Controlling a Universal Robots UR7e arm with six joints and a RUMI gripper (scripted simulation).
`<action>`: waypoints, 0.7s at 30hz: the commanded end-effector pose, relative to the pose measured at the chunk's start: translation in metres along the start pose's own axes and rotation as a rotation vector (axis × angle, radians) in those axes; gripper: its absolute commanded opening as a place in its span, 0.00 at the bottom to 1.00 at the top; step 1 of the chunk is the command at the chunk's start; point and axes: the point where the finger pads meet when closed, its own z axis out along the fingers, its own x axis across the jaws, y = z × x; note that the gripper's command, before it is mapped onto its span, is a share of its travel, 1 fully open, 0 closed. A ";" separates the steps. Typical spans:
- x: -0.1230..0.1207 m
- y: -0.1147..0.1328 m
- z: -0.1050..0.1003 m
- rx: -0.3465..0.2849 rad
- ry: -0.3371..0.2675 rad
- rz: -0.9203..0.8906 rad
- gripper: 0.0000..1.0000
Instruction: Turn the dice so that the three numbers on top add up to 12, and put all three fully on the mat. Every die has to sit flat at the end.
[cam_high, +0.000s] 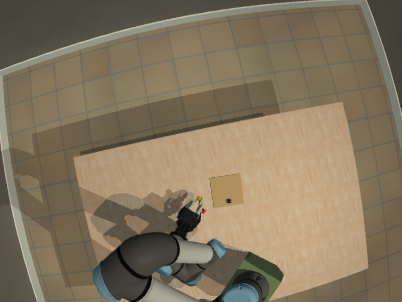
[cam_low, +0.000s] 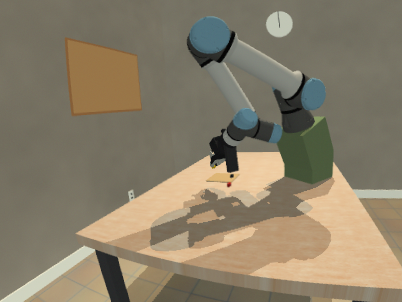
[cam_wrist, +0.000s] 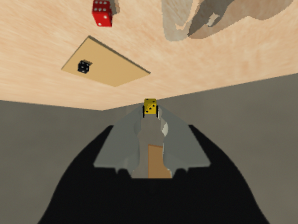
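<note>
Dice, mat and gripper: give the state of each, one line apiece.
Yellow die: held between the closed fingers, off the table.
Red die: flat on the table, off the mat, beside it.
Black die: flat on the mat.
Mat: flat on the table, holding only the black die.
Gripper: shut on the yellow die, above the table.

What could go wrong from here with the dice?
1. The yellow die is pinched only at the tips of the gripper; it might slip or tumble on release and land tilted.
2. The red die sits off the mat near its edge; the gripper could knock it.
3. Setting down might bump the black die.
</note>
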 end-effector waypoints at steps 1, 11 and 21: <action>0.002 0.003 0.000 -0.018 0.004 0.007 0.00; 0.002 -0.004 0.006 -0.018 0.004 0.007 0.00; 0.002 -0.026 0.022 -0.018 0.004 0.007 0.00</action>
